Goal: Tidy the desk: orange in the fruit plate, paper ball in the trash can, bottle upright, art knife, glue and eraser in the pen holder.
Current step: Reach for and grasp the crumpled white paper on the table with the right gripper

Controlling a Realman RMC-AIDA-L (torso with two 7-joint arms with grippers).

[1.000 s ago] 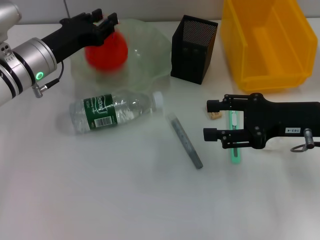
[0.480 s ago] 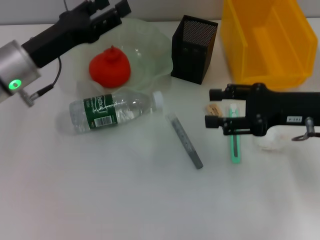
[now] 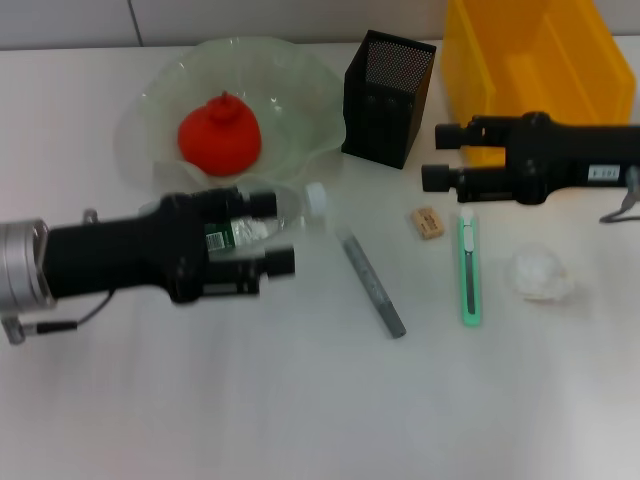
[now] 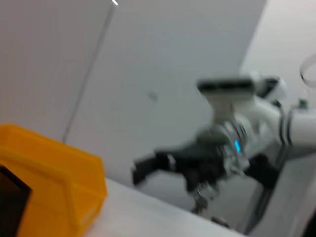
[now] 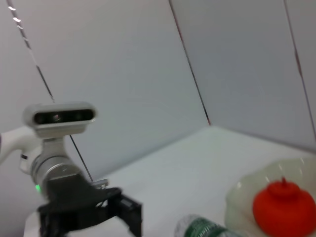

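- Lying flat, your clear plastic bottle (image 3: 262,222) points its white cap toward the mesh pen holder (image 3: 388,97).
- Left hand (image 3: 272,232) spread open over the bottle, empty.
- Right hand (image 3: 440,156) open, empty.

left end effector (image 3: 272,233) now over bottle (image 3: 290,207), right end effector (image 3: 438,156) lifted toward trash can (image 3: 530,90)

Left gripper (image 3: 272,233) raised over the desk, jaws apart; right gripper (image 3: 443,156) raised, jaws apart

The orange (image 3: 220,135) sat in the fruit plate (image 3: 300,90) at the table's (image 3: 300,400) rear left, the pen holder (image 3: 389,97) and trash can (image 3: 530,70) to its right. My left tool (image 3: 272,234) hung over the fallen bottle (image 3: 300,205); my right tool (image 3: 442,155) hovered behind the eraser (image 3: 427,222).
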